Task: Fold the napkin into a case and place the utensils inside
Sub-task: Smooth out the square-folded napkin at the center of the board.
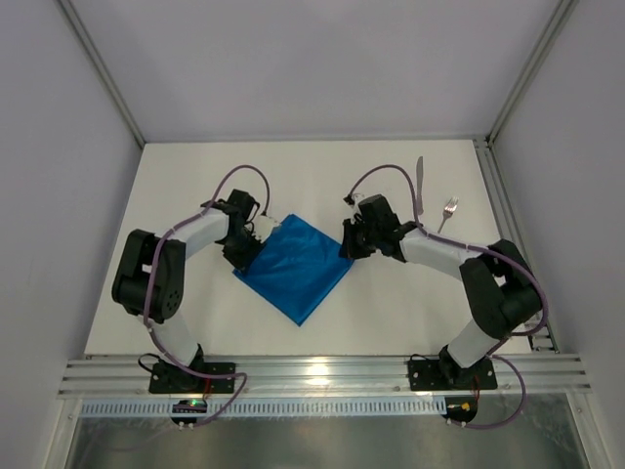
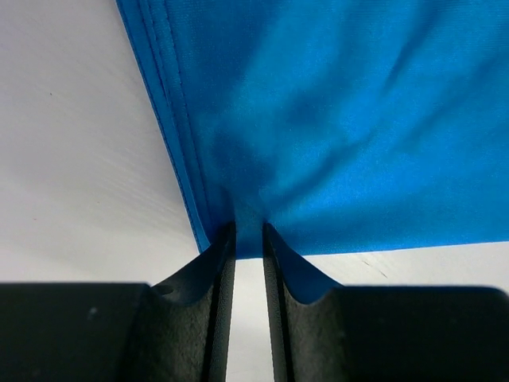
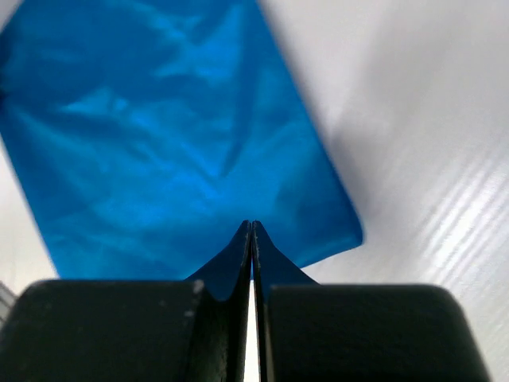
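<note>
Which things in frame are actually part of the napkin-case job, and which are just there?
Job:
- napkin
- knife
- fork
- left hand and right hand, each pinching a napkin corner

Just there:
- white table
- aluminium rail at the near edge

A lab: walled white table (image 1: pixel 195 195), aluminium rail (image 1: pixel 322 374).

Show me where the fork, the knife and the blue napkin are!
fork (image 1: pixel 447 214): top view, middle of its handle.
knife (image 1: pixel 420 191): top view, middle of its length.
napkin (image 1: pixel 296 266): top view, middle of the cloth.
</note>
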Controlling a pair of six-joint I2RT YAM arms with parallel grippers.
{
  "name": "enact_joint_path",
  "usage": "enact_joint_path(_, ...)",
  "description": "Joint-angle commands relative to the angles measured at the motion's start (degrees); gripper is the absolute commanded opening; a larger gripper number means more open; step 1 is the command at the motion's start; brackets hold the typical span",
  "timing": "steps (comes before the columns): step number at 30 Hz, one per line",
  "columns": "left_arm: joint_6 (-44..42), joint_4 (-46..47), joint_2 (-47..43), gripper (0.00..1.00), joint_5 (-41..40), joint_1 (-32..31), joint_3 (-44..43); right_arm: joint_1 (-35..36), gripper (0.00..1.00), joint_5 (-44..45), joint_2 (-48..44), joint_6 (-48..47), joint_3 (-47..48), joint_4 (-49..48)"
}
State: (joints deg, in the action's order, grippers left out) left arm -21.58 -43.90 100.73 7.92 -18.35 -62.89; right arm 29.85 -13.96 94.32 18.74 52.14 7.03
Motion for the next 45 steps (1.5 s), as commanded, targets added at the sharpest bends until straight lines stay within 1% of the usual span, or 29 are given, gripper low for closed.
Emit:
enact_joint_path(1, -2.23, 1.36, -5.09, 0.22, 0.77, 0.24, 1.72, 6.86, 0.04, 2.27, -7.91, -3.97, -0.71, -3.85)
enact_joint_path(3, -2.24, 1.01, -6.94, 0.23, 2.09, 0.33, 3.04, 10.57, 0.04, 1.13, -8.63, -4.85, -3.78, -7.01)
enact_joint_path(4, -2.15, 1.10, -7.47, 0.23, 2.36, 0.42, 3.39, 14.15, 0.04, -0.70, -8.46, -5.46, -4.50, -11.29)
enact_joint_path(6, -1.80, 1.71, -8.26, 0.23, 2.71, 0.59, 4.44, 17.07, 0.04, -2.91, -6.79, -6.52, -6.08, -14.22)
enact_joint_path(7, -1.27, 2.67, -8.35, 0.23, 2.45, 0.68, 4.71, 18.22, 0.04, -5.36, -6.09, -6.79, -6.61, -17.71)
enact_joint_path(9, -1.18, 3.20, -7.57, 0.23, 1.58, 0.68, 4.71, 21.12, 0.04, -6.34, -3.11, -7.23, -7.23, -20.29)
enact_joint_path(10, -1.01, 3.47, -6.52, 0.22, 1.40, 0.68, 4.71, 22.26, 0.04, -6.17, -1.96, -9.14, -6.79, -19.86)
enact_joint_path(11, -1.00, 3.64, -5.99, 0.22, 1.39, 0.68, 4.71, 25.41, 0.04, -1.12, -0.04, -10.29, -6.09, -18.12)
enact_joint_path(13, -0.92, 4.17, -5.11, 0.22, 1.57, 0.68, 4.88, 27.97, 0.04, 2.60, 1.38, -12.84, -6.52, -18.19)
enact_joint_path(18, -0.74, 5.67, -2.21, 0.22, 0.43, 0.68, 5.06, 30.53, 0.04, 4.72, 3.32, -12.24, -10.82, -19.86)
enact_joint_path(23, -0.65, 6.19, 0.17, 0.20, -0.37, 0.77, 5.50, 32.47, 0.04, 8.15, 0.34, -11.71, -15.22, -20.30)
enact_joint_path(28, -0.74, 6.63, 0.35, 0.20, -0.89, 0.68, 5.59, 33.08, 0.04, 8.95, -2.30, -11.80, -16.10, -19.16)
enact_joint_path(31, -0.74, 6.72, 0.00, 0.19, -1.15, 0.68, 5.59, 33.52, 0.04, 9.30, -5.54, -11.89, -16.10, -17.23)
enact_joint_path(33, -0.74, 6.63, -0.35, 0.19, -0.90, 0.68, 5.41, 33.09, 0.04, 10.78, -9.39, -10.66, -16.37, -16.87)
enact_joint_path(34, -0.91, 6.55, -0.97, 0.20, -0.63, 0.68, 5.50, 32.30, 0.04, 11.05, -10.90, -8.31, -16.63, -17.22)
enact_joint_path(35, -1.09, 6.55, -1.41, 0.20, -0.37, 0.68, 5.59, 28.12, 0.04, 7.40, -12.13, -6.63, -17.50, -17.92)
enact_joint_path(36, -1.35, 6.72, -1.76, 0.20, -0.19, 0.68, 5.85, 25.38, 0.04, 4.49, -13.97, -2.79, -17.86, -20.27)
enact_joint_path(38, -1.53, 6.63, -2.38, 0.20, 0.07, 0.68, 5.94, 20.54, 0.04, -0.35, -14.61, -0.21, -18.39, -22.14)
enact_joint_path(39, -1.62, 6.63, -2.38, 0.20, -0.01, 0.68, 5.94, 17.82, 0.04, -0.37, -14.08, 0.50, -18.13, -22.41)
enact_joint_path(42, -1.62, 6.55, -2.47, 0.20, 0.51, 0.68, 5.59, 14.64, 0.04, 0.85, -11.02, 1.38, -16.11, -20.22)
enact_joint_path(45, -1.88, 6.46, -2.47, 0.20, 0.43, 0.68, 5.50, 11.30, 0.04, 0.77, -5.13, 4.01, -14.88, -20.29)
